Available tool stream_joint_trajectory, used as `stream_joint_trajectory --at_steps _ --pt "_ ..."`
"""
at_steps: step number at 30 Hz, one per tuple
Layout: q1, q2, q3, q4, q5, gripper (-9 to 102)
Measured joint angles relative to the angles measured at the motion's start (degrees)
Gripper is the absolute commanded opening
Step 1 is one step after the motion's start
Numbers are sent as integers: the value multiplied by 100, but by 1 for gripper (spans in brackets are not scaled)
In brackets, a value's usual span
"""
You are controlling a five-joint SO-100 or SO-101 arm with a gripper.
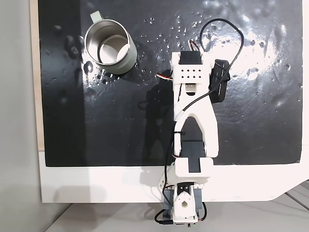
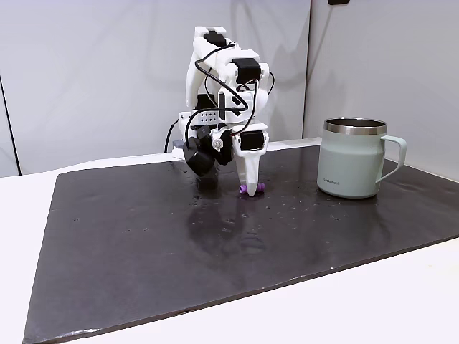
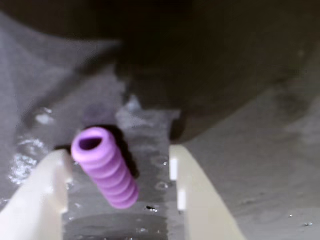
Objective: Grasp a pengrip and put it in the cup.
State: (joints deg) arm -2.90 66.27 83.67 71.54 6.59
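A small purple ribbed rubber pengrip [image 3: 105, 174] lies on the wet black mat [image 3: 260, 165] close under the wrist camera, its hollow end pointing toward ten o'clock and its other end toward five o'clock. It sits between the two cream plastic fingers [image 3: 35, 200] of the gripper [image 3: 118, 172], which stands open; the grip lies just beside the left finger in this view, with a clear gap to the right one. In a fixed view from the side, the white jointed robot arm [image 2: 226, 93] reaches straight down, its gripper tip [image 2: 249, 188] touching the mat, with the pengrip [image 2: 252, 189] a purple spot at its foot. The round pale grey-green mug with shiny steel interior [image 2: 353, 158] stands upright well apart at three o'clock of the gripper, handle turned away from the arm; small dark lettering on its wall is too small to read. In the fixed view from above, the mug [image 1: 109, 46] sits at ten o'clock of the arm [image 1: 193, 116].
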Motion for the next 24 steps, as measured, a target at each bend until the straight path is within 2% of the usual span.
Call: stream_joint_trajectory --at_steps 3,7,15,24 --pt "-35 -26 -9 -70 -18 5" --pt "-70 -44 -70 -185 -53 0" --pt "-114 -9 -70 -53 -26 0" --pt "-404 1134 -773 1230 114 0"
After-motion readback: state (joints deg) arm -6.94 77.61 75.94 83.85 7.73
